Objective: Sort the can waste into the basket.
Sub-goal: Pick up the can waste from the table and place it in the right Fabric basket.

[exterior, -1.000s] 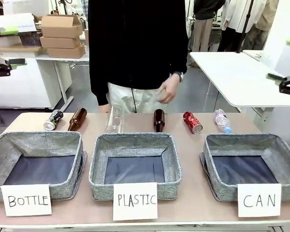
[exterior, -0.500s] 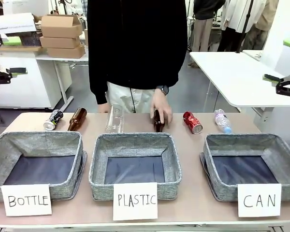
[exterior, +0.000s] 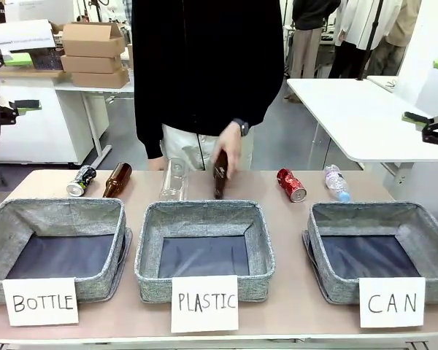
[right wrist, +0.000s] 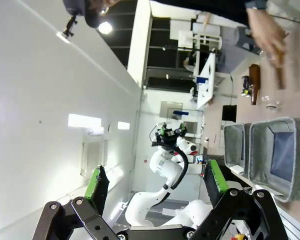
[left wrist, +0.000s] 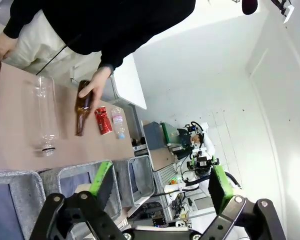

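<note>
The red can (exterior: pixel 292 185) lies on the table behind the gap between the middle and right baskets, and it also lies beside a small plastic bottle in the left wrist view (left wrist: pixel 103 120). At the far left, behind the "BOTTLE" basket, lies the dark can (exterior: pixel 80 181). The grey basket (exterior: pixel 365 211) carded "CAN" stands at the front right with nothing in it. My left gripper (exterior: pixel 22 82) hangs open off the table's left side, its fingers (left wrist: pixel 101 177) spread wide on nothing. My right gripper (exterior: pixel 429 91) is open off the right side, well above the table (right wrist: pixel 156 181).
A person at the far side holds a brown bottle (exterior: pixel 220 173) upright-tilted above the table. Another brown bottle (exterior: pixel 117 179), a clear bottle (exterior: pixel 173 180) and a small plastic bottle (exterior: pixel 336 182) lie along the back. Baskets carded "BOTTLE" (exterior: pixel 58 208) and "PLASTIC" (exterior: pixel 204 210) stand in front.
The person's hand came down onto the middle brown bottle, took hold of it and lifted it a little to the left. Both grippers stayed open and hardly moved.
</note>
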`<state>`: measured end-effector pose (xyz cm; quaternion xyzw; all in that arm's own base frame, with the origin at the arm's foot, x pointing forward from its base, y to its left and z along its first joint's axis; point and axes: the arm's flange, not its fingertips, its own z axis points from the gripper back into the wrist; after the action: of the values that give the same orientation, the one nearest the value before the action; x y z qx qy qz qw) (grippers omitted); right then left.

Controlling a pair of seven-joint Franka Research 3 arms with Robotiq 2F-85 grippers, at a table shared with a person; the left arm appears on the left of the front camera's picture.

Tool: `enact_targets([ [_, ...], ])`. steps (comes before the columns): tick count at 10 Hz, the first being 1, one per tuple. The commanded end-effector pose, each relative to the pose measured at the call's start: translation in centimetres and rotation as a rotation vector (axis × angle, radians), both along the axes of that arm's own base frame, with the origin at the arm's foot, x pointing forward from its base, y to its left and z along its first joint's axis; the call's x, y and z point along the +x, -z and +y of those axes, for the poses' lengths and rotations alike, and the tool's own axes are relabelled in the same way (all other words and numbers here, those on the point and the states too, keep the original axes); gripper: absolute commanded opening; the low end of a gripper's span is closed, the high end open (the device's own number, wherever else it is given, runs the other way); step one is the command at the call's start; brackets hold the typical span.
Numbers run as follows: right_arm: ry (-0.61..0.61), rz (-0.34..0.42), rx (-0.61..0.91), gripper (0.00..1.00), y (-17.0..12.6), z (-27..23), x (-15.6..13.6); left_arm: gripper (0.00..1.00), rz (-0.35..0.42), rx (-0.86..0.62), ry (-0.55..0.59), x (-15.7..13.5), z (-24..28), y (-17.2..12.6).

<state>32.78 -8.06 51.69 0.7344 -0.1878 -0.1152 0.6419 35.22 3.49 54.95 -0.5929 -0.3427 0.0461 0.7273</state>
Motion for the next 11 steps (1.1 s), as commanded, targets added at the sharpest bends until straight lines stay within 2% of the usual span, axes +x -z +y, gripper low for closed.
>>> enact_targets([
  [1, -0.007, -0.022, -0.01, 1.0, -0.1, 0.1, 0.1, 1.0, 0.0, -0.001, 0.0, 0.0, 0.0, 0.0],
  [2, -0.007, -0.022, -0.01, 1.0, -0.1, 0.1, 0.1, 1.0, 0.058, 0.381, -0.189, 1.0, -2.1, -1.4],
  [3, -0.007, -0.022, -0.01, 1.0, -0.1, 0.1, 0.1, 1.0, 0.1, 0.599, -0.181, 3.2, -3.1, -1.9],
  [4, -0.007, -0.022, -0.01, 1.0, -0.1, 0.1, 0.1, 1.0, 0.223, 0.846, -0.176, 5.4, -3.5, -1.6],
  [5, -0.007, -0.022, -0.01, 1.0, -0.1, 0.1, 0.1, 1.0, 0.318, 0.989, -0.193, 7.3, -4.0, -1.1],
  [6, -0.007, -0.022, -0.01, 1.0, -0.1, 0.1, 0.1, 1.0, 0.182, 0.746, -0.168, 8.1, -4.7, -2.0],
  [7, -0.007, -0.022, -0.01, 1.0, -0.1, 0.1, 0.1, 1.0, 0.042, 0.618, -0.198, 4.8, -4.1, -1.3],
  [8, -0.007, -0.022, -0.01, 1.0, -0.1, 0.1, 0.1, 1.0, 0.042, 0.618, -0.198, 4.8, -4.1, -1.3],
  [9, -0.007, -0.022, -0.01, 1.0, -0.1, 0.1, 0.1, 1.0, 0.088, 0.728, -0.207, 7.4, -5.2, -0.8],
  [10, -0.007, -0.022, -0.01, 1.0, -0.1, 0.1, 0.1, 1.0, 0.057, 0.682, -0.187, 5.3, -5.2, -3.0],
  [11, -0.007, -0.022, -0.01, 1.0, -0.1, 0.1, 0.1, 1.0, -0.025, 0.71, -0.221, 1.7, -4.9, -6.4],
])
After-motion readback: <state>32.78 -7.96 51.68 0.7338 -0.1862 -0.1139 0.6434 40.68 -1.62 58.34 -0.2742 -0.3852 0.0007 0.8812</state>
